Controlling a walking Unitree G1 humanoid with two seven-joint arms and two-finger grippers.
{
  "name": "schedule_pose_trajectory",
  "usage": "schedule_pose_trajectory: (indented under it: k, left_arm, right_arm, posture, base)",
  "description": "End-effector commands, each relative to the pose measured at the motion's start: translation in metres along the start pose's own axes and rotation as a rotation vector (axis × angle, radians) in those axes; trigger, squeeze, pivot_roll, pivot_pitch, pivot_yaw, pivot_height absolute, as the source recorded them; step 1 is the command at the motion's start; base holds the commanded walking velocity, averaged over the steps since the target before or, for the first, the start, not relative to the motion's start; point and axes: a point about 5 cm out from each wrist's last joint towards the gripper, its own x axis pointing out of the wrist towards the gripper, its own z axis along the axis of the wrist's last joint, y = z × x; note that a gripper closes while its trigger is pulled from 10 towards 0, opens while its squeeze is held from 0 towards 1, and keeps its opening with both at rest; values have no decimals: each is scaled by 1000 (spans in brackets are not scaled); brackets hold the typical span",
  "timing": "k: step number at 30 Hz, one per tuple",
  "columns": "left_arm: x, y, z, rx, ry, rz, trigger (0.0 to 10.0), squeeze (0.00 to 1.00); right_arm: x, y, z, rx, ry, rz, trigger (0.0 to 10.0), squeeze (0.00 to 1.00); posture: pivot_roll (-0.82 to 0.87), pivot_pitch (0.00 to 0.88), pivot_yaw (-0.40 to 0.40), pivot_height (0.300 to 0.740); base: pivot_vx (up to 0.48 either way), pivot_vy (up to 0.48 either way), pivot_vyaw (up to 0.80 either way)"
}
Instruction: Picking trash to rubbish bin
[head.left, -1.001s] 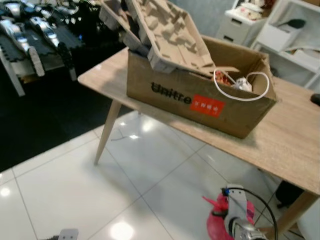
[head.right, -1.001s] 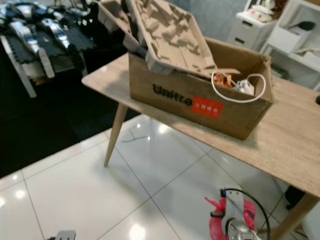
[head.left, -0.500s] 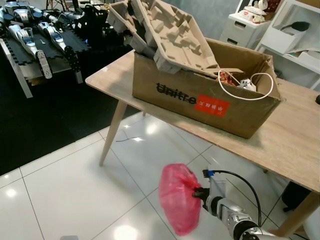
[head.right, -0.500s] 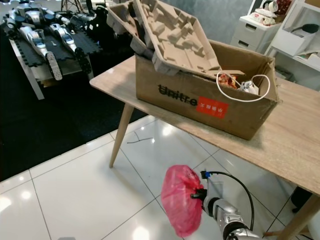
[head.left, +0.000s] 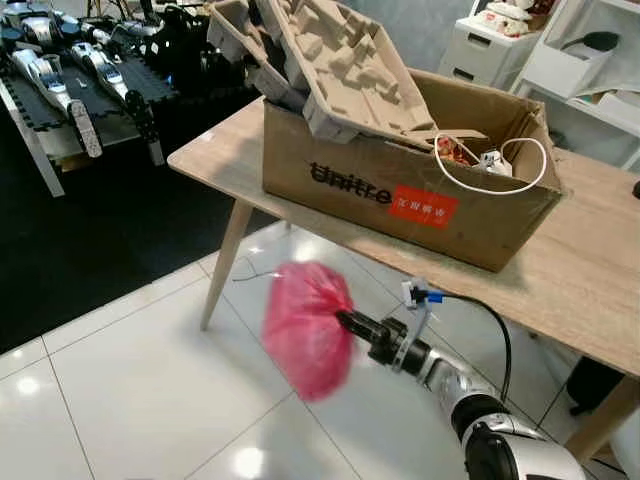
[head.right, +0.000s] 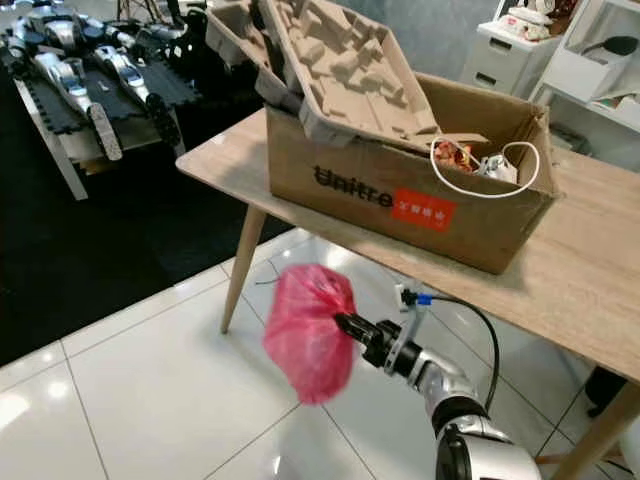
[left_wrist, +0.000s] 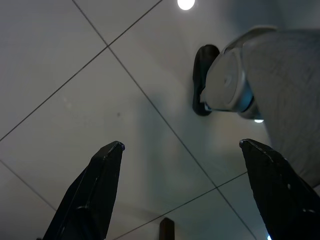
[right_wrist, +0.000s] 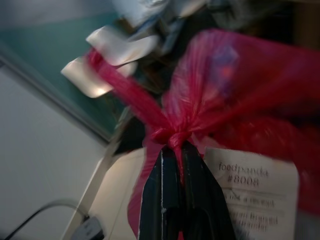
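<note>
white tile floor (head.left: 120, 380) under the wooden surface (head.left: 590, 270) with the cardboard box (head.left: 400, 190) on it. since half a second ago my right arm swung the red bag (head.left: 305, 330) up and leftward. right pincer (right_wrist: 178, 150) is clamped on its knot, bag in midair. left pincer (left_wrist: 182, 155) spread wide over floor.

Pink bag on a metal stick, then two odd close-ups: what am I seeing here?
That stick is a walking robot's right arm. Its tool pinches the knot of a pink bag of trash, held out over the tiled floor. The two wide pictures come from cameras in its head. One close-up looks along the right tool's shut fingers at the bag and its paper label. The other looks along the left tool, hanging open above the floor. A cardboard box sits on the wooden table.
</note>
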Motion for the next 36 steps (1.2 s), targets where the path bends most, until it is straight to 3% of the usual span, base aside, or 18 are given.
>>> schedule_pose_trajectory:
  k: [1, 3, 6, 9, 11, 17, 18, 19, 21, 24, 29, 31, 33, 35, 36]
  left_arm:
    - [0, -8, -8, 1, 25, -16, 10000, 0]
    - [0, -8, -8, 1, 25, -16, 10000, 0]
    - [0, -7, -7, 0, 22, -15, 10000, 0]
    - [0, -7, -7, 1, 22, -15, 10000, 0]
    - [0, -6, -7, 3, 19, -16, 10000, 0]
    - [0, -7, -7, 6, 18, -18, 10000, 0]
    - [0, -7, -7, 6, 18, -18, 10000, 0]
    - [0, -8, -7, 7, 17, -22, 10000, 0]
    - [0, -9, -7, 7, 16, -24, 10000, 0]
    - [1, -13, -5, 12, 13, -31, 10000, 0]
    - [1, -15, -4, 16, 11, -37, 10000, 0]
    - [1, -15, -4, 16, 11, -37, 10000, 0]
    - [1, -16, -3, 19, 11, -39, 10000, 0]
    - [1, -16, -3, 22, 10, -41, 10000, 0]
    - [1, -16, -3, 22, 10, -41, 10000, 0]
  right_arm:
    - [5, 10, 1, -34, 68, 148, 10000, 0]
    - [5, 10, 1, -34, 68, 148, 10000, 0]
    - [19, 35, 17, -89, 103, 443, 10000, 0]
    - [22, 40, 23, -97, 80, 487, 10000, 0]
    - [28, 60, 46, -141, 6, 612, 10000, 0]
    - [34, 83, 81, -225, -114, 707, 10000, 0]
    - [34, 83, 81, -225, -114, 707, 10000, 0]
    - [37, 94, 104, -306, -191, 721, 10000, 0]
    - [39, 98, 113, -338, -221, 719, 10000, 0]
    - [42, 113, 151, -498, -326, 636, 10000, 0]
    - [40, 127, 182, -589, -416, 597, 10000, 0]
    - [40, 127, 182, -589, -416, 597, 10000, 0]
    - [39, 132, 194, -626, -448, 582, 10000, 0]
    - [37, 140, 222, -706, -527, 509, 10000, 0]
    - [37, 140, 222, -706, -527, 509, 10000, 0]
  posture:
    - [161, 95, -89, 740]
    - [161, 95, -89, 740]
    - [164, 95, -90, 740]
    - [164, 96, -88, 740]
    - [164, 96, -89, 740]
    - [161, 99, -90, 740]
    - [161, 99, -90, 740]
    - [159, 99, -90, 740]
    - [159, 99, -90, 740]
    - [153, 100, -88, 740]
    - [146, 99, -87, 740]
    - [146, 99, -87, 740]
    - [147, 98, -87, 740]
    - [147, 97, -90, 740]
    - [147, 97, -90, 740]
  base:
    - [0, 0, 0]
    - [0, 0, 0]
    - [0, 0, 0]
    - [0, 0, 0]
    - [0, 0, 0]
    - [0, 0, 0]
    - [0, 0, 0]
    - [0, 0, 0]
    - [0, 0, 0]
    - [0, 0, 0]
    - [0, 0, 0]
    - [0, 0, 0]
    - [0, 0, 0]
    - [0, 0, 0]
    - [0, 0, 0]
